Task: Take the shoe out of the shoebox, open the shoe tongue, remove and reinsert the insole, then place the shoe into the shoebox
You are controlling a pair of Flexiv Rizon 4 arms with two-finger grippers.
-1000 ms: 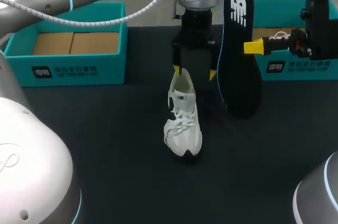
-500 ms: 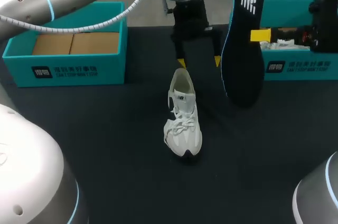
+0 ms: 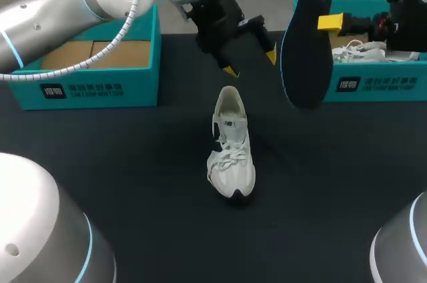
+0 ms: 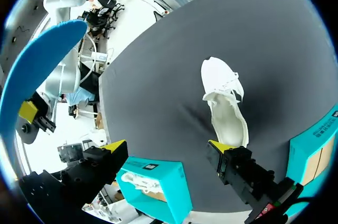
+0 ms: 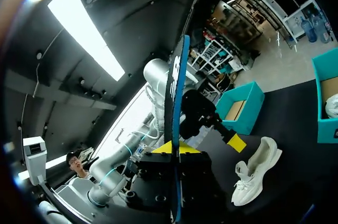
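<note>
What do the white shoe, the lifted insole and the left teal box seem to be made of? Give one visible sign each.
Shoe: probably matt white mesh or synthetic fabric; its collar sags softly, without shine.
Insole: likely foam, dark fabric top, blue underside; thin and slightly curved.
Box: seemingly cardboard, teal outside, plain brown inside.

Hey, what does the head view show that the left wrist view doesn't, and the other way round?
Head view only: the insole's dark top face with its white logo. Left wrist view only: the insole's blue underside. Both: the white shoe upright on the table, the open left claw near its heel, the right claw gripping the insole, the cardboard-lined box, and the second box holding a spare shoe.
</note>
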